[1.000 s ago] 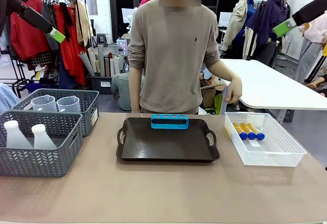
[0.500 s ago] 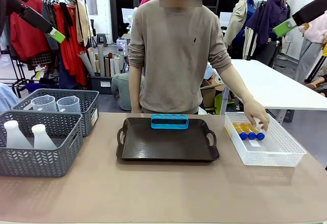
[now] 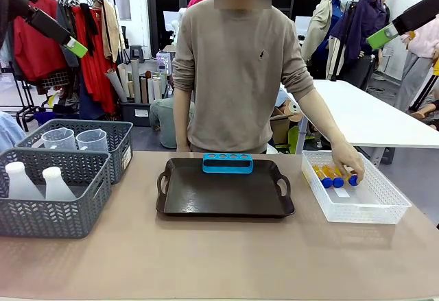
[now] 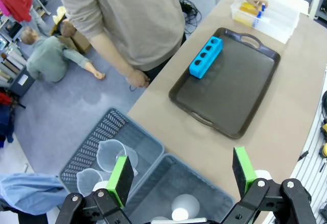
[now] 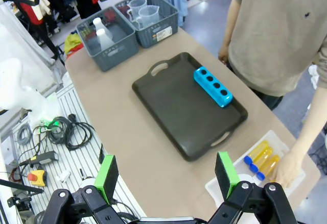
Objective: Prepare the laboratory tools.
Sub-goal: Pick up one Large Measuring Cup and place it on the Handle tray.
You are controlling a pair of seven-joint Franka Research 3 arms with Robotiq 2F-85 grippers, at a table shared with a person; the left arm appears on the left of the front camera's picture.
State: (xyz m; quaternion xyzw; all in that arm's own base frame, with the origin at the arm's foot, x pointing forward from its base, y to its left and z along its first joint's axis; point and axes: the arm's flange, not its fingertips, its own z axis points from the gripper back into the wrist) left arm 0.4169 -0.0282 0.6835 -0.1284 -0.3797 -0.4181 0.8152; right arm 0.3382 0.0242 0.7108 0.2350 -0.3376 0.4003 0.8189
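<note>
Looking down along the left pincer (image 4: 181, 165): spread wide, nothing between the green pads, hanging high over two baskets at the left end of the desk (image 4: 286, 112). Gives from above the open mouths of the clear beakers (image 4: 115, 155) in the farther grey basket (image 4: 89, 147) and the round top of a frosted white flask (image 4: 181, 211) in the nearer grey basket (image 4: 204, 180). Takes in as well the person's free hand (image 4: 137, 78), hanging by the desk's far edge.

Looking down along the right pincer (image 5: 166, 175): equally wide, empty, high over the near right part of the desk. Lays the whole desk out at a slant, with cables (image 5: 66, 132) on the robot's side. Lets three blue-capped amber tubes (image 5: 263, 155) be counted, lying side by side in the white mesh basket (image 5: 280, 138), right by the person's other hand (image 5: 286, 168).

From the front: gives heights instead. Shows the blue four-hole rack (image 3: 228, 163) standing upright on the far edge of the black tray (image 3: 226, 195) at mid-desk, holes empty. Shows two flasks and two beakers upright in their baskets, left. Puts the person's other hand down in the white mesh basket, right, fingertips at the blue caps; cannot tell whether closed on a tube. Catches one green-padded finger of each pincer at an upper corner, well above everything.
</note>
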